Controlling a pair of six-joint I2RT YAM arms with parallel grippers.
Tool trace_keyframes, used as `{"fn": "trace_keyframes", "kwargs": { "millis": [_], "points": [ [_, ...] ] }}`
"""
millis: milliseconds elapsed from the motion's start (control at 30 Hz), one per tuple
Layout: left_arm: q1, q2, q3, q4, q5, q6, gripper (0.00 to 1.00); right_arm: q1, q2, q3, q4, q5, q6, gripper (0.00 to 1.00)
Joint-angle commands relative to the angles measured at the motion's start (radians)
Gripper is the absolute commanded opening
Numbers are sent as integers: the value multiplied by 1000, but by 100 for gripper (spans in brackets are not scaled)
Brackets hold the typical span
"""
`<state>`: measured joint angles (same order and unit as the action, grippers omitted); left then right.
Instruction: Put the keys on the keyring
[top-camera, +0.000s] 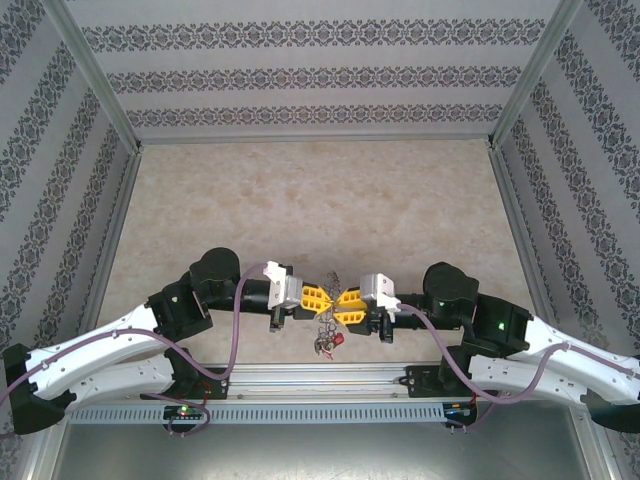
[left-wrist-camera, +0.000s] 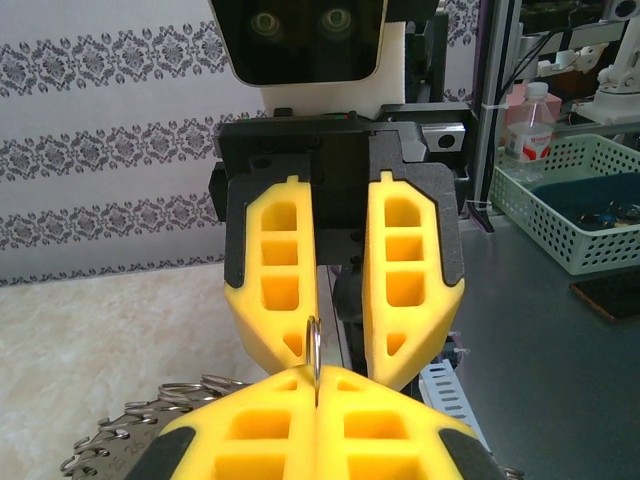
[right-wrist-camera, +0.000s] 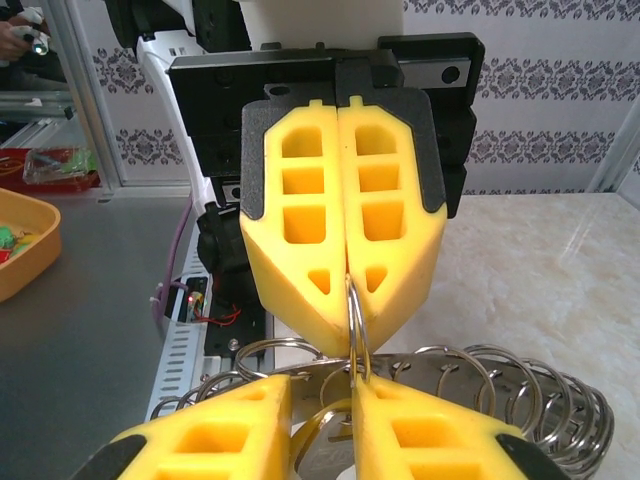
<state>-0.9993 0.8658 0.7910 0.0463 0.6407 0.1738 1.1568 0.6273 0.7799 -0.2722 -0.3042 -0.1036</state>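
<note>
My two grippers meet tip to tip over the near middle of the table. The left gripper is shut on a thin upright ring of the keyring. The keyring's silvery loops fan out beneath the fingers. Facing it, my right gripper stands open, its jaws a little apart, with that ring against the inner edge of one finger. A grey metal key shows in the gap between the right fingers. The keys, one red-headed, hang below the grippers.
The marbled table is walled by patterned panels. A perforated cable rail runs along the near edge. Off the table stand a white basket with a bottle behind it, and an orange tray.
</note>
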Motion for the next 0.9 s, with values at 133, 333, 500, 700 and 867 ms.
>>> {"fn": "trace_keyframes", "kwargs": {
  "millis": [133,333,500,700,867],
  "points": [
    [11,-1,-9,58,18,-15,0,8,-36,-14,89,27,-1,21],
    [13,-7,-11,53,17,-17,0,2,-37,-19,98,37,0,21],
    [13,-5,-11,52,24,-17,0,1,-38,-18,108,37,-1,22],
    [14,-6,-11,50,33,-17,0,1,-42,-19,127,32,3,24],
    [15,-5,-11,52,39,-18,0,-1,-28,-18,140,42,8,23]
  ]
}}
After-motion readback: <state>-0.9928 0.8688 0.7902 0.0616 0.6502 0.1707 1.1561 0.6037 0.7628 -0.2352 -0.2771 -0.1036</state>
